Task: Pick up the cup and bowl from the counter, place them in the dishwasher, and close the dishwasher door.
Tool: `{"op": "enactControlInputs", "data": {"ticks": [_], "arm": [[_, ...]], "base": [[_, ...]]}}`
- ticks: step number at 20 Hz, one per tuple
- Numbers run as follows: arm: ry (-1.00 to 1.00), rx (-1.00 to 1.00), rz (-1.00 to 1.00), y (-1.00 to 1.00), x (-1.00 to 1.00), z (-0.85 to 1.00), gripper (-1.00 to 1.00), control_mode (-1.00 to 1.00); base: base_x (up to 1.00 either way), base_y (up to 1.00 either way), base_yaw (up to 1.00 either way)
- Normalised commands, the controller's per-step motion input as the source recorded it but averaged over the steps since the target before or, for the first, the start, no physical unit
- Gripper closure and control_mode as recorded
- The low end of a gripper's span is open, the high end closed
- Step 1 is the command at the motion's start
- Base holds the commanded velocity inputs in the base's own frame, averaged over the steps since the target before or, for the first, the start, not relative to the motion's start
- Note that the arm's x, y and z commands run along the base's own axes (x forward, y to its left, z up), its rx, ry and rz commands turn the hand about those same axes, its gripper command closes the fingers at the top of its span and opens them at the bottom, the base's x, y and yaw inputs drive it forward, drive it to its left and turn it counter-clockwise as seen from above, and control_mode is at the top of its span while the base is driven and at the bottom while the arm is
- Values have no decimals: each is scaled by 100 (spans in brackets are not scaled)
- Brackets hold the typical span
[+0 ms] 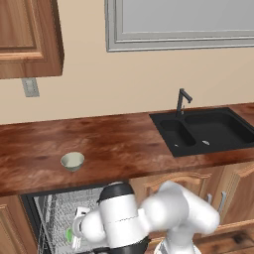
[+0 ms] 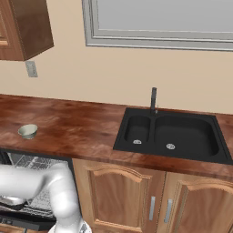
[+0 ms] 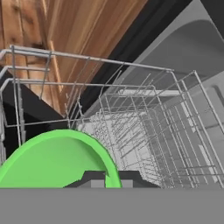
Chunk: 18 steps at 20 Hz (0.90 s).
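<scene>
Jaws pinch your cup's (image 3: 57,159) rim over the rack (image 3: 144,131); release tilted and it topples between tines.

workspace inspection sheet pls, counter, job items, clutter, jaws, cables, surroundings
surface: reddish-brown wood counter with an inset black sink and black faucet.
job's things: bowl upright on the counter, left of the sink; green cup down at the dishwasher over its wire rack; dishwasher open.
clutter: nothing seen.
grippers: gripper low at the rack, jaws shut on the cup's rim.
cables: nothing seen.
surroundings: beige wall, window frame, wall cabinet, wall outlet, wooden cabinet doors below.
</scene>
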Motion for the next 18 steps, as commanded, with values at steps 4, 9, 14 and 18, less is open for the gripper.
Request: {"op": "enactControlInputs", "data": {"ticks": [4,9,14,18], "arm": [[0,16,3,3,0,-35,100,-100],[0,6,0,31,1,-32,-100,-100],[0,0,0,52,1,-25,-100,-100],[0,-1,0,26,-4,-8,-100,-100]], "base": [[0,0,0],[0,0,0],[0,0,0],[0,0,0]]}}
